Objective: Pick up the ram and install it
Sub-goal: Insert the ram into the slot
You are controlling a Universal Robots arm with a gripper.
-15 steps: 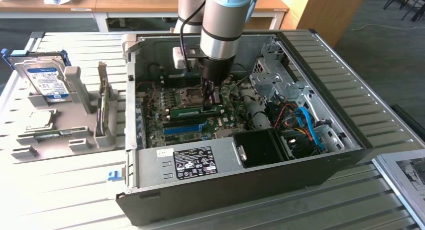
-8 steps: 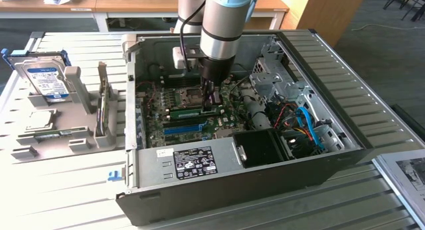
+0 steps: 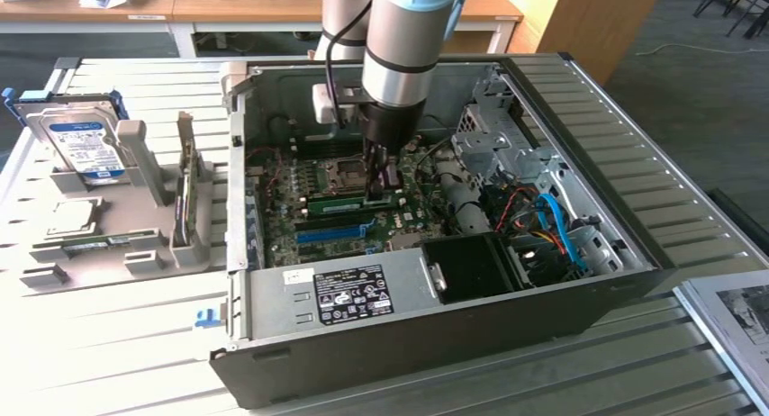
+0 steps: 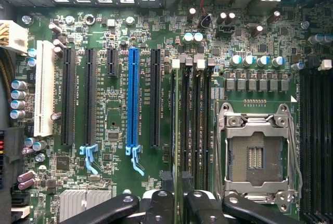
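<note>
The ram (image 3: 339, 203) is a thin green stick standing on edge in a memory slot of the motherboard (image 3: 301, 222), beside the CPU socket (image 3: 348, 173). My gripper (image 3: 382, 196) reaches down into the open computer case (image 3: 625, 245) at the end of the ram on the exterior view's right. In the wrist view the ram (image 4: 177, 125) shows edge-on as a narrow line running away from my gripper (image 4: 179, 206). The black fingers (image 4: 158, 206) are closed on either side of that line, and I see the stick pinched between them.
A blue slot (image 4: 133, 96) and black slots lie beside the ram. The CPU socket (image 4: 257, 151) is close by. A power supply (image 3: 348, 290), a black fan housing (image 3: 474, 267) and blue cables (image 3: 553, 227) crowd the case. Outside it, a grey holder (image 3: 114, 245) carries a hard drive (image 3: 85, 146).
</note>
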